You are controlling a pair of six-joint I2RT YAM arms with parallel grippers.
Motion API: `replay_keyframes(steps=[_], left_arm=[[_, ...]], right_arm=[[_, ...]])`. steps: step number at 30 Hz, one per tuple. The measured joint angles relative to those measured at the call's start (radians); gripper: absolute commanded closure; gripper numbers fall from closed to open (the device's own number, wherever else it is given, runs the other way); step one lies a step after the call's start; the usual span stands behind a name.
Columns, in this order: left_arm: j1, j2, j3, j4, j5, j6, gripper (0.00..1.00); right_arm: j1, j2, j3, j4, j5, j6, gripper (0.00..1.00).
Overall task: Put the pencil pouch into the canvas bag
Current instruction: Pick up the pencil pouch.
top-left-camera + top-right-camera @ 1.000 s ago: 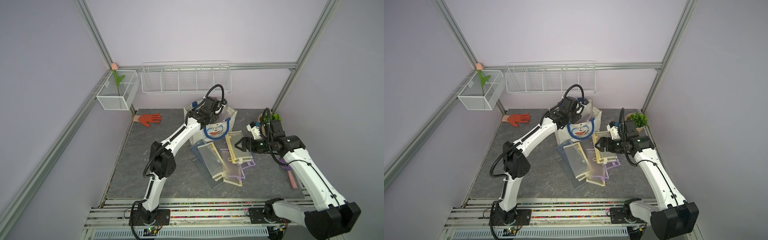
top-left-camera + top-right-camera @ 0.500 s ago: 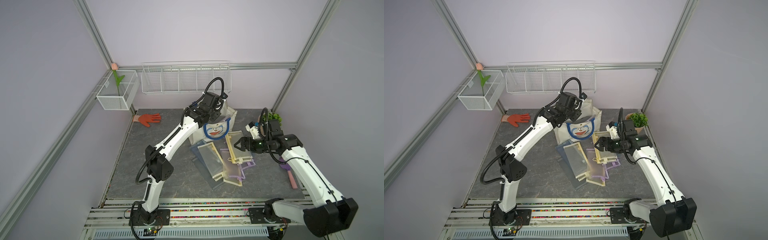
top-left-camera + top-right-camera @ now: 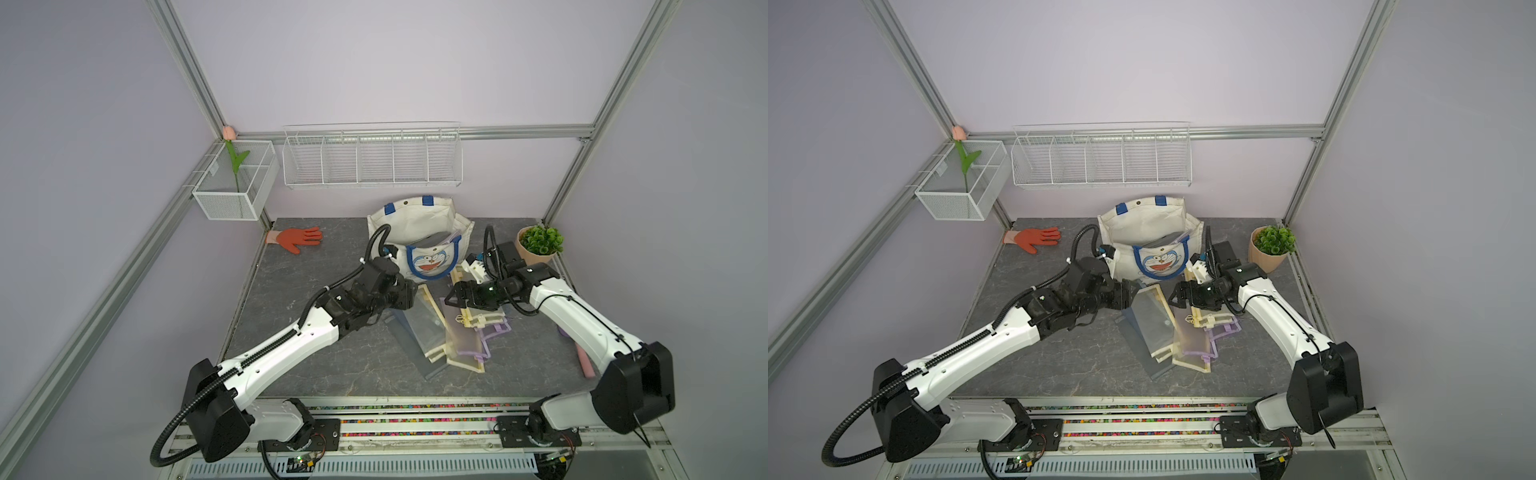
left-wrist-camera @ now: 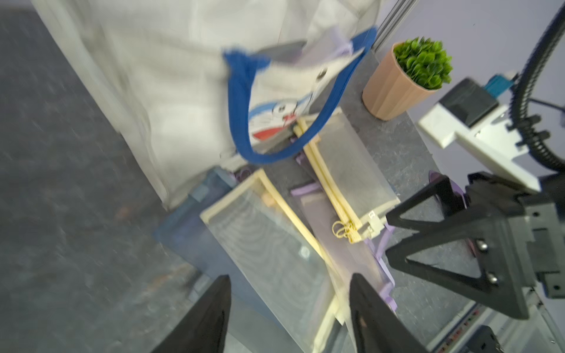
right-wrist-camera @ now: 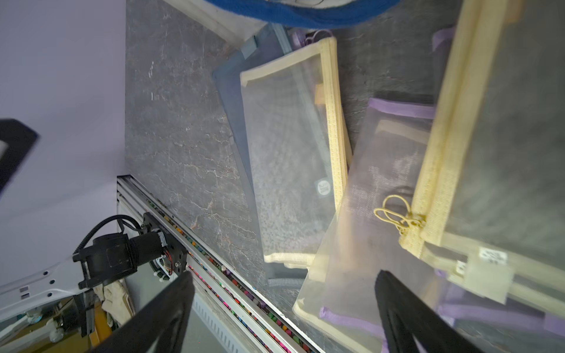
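Table (image 3: 332, 353) – dark stone-look top, inspected in both top views and both wrist views.

Canvas bag (image 3: 415, 220) (image 3: 1142, 224): stands upright at the rear edge, about mid-width, mouth open, with the cat face toward the front edge. A blue handle (image 4: 238, 122) hangs down its front. A dark flat pouch (image 3: 432, 239) shows inside the mouth, leaning on the right wall with a pale lilac edge beside it.

Pencil pouches (image 3: 449, 328) (image 3: 1183, 332): a loose, overlapping heap of mesh pouches lies flat on the table just in front of the bag, outside it. A cream-trimmed pouch (image 4: 269, 244) (image 5: 290, 152) lies on top of a blue pouch (image 3: 401, 332); others with cream and lilac trim lie toward the right edge.

Left gripper (image 3: 409, 293) (image 4: 289, 276): at the heap's left side, near the bag's front corner. Jaws apart – nothing between them.

Right gripper (image 3: 451, 297) (image 5: 284, 272): over the heap's right part, facing the left gripper. Jaws spread wide and holding nothing.

Orange glove (image 3: 297, 239): rear left corner. Potted plant (image 3: 540, 243): rear right corner.
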Motion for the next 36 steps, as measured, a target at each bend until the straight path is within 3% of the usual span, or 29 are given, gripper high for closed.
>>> replay_keyframes(steps=[4,15,24,36], left_arm=[[0.034,0.033,-0.154,0.151,0.077,-0.156,0.5],[0.132,0.274,-0.201,0.542,0.188,-0.401,0.59],[0.132,0.323,-0.262,0.603,0.201,-0.467,0.57],[0.129,0.323,-0.338,0.642,0.196,-0.509,0.56]], right_arm=[[0.018,0.118,0.001,0.084,-0.026,0.004,0.02],[0.04,0.361,0.023,0.227,-0.075,0.005,0.28],[0.052,0.391,0.022,0.252,-0.075,0.0,0.42],[0.075,0.409,-0.001,0.26,-0.061,-0.002,0.47]])
